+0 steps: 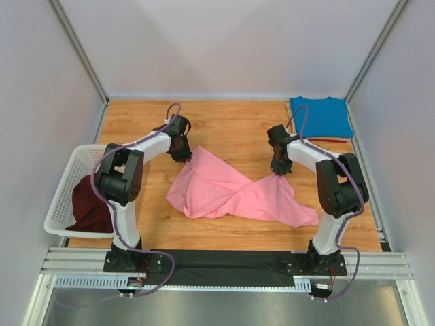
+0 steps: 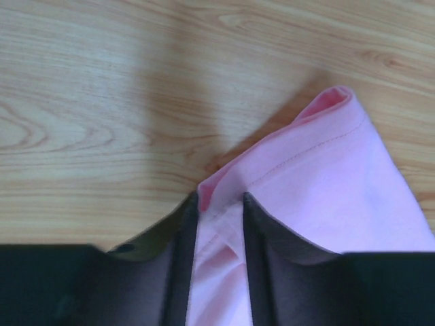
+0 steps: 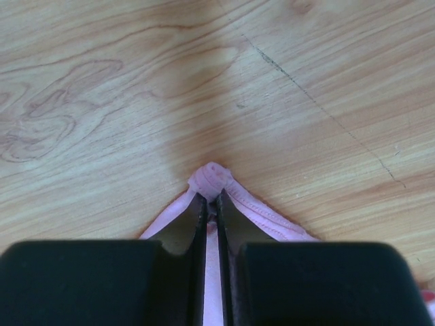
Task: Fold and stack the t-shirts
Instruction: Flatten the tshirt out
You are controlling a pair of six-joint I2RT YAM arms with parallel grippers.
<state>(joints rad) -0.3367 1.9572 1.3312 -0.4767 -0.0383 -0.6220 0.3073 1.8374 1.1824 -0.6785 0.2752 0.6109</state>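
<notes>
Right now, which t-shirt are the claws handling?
The pink t-shirt, pinched by right claw, with left claw still closing on it. The blue t-shirt lies far right; the maroon t-shirt sits in the basket.

The left arm covers part of the maroon t-shirt in the basket. By the blue t-shirt, far right, a red strip is too small to identify. The pink t-shirt runs off the left wrist view's right edge; the right gripper hides most of it in its own view.
</notes>
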